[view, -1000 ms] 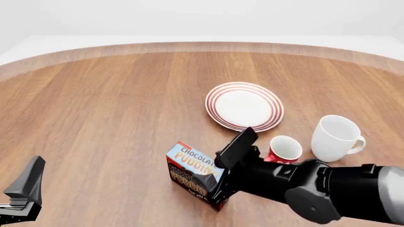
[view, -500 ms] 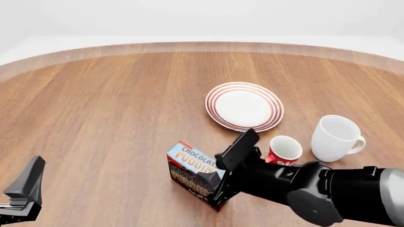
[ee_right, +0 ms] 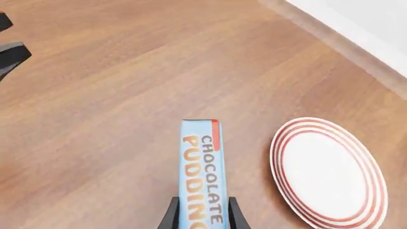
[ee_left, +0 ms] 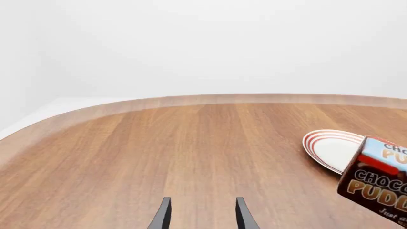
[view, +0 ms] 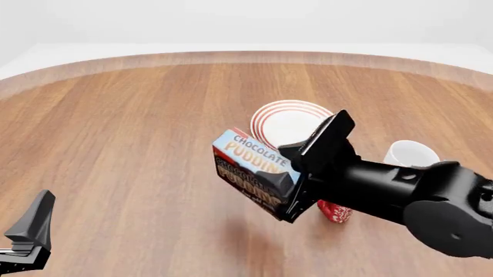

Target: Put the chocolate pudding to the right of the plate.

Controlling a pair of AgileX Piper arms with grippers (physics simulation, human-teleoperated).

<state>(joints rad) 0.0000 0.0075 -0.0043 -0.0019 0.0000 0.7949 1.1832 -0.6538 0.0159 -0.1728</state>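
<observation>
The chocolate pudding carton point(view: 254, 170) hangs in the air above the table, tilted, held by my right gripper point(view: 297, 179), which is shut on it. It shows in the right wrist view point(ee_right: 203, 176) between the fingers and at the edge of the left wrist view point(ee_left: 376, 179). The white plate with red rings point(view: 287, 120) lies behind it, partly hidden by the arm; it also shows in the right wrist view point(ee_right: 327, 174) and the left wrist view point(ee_left: 327, 149). My left gripper point(ee_left: 200, 214) is open and empty at the near left point(view: 31, 234).
A white mug point(view: 412, 153) stands right of the plate, partly hidden behind my right arm. A small red mug point(view: 335, 212) sits under the arm, mostly hidden. The brown wooden table point(view: 138, 127) has a curved far edge.
My right gripper has lifted the pudding carton off the table and carried it up and toward the plate. The left arm has not moved.
</observation>
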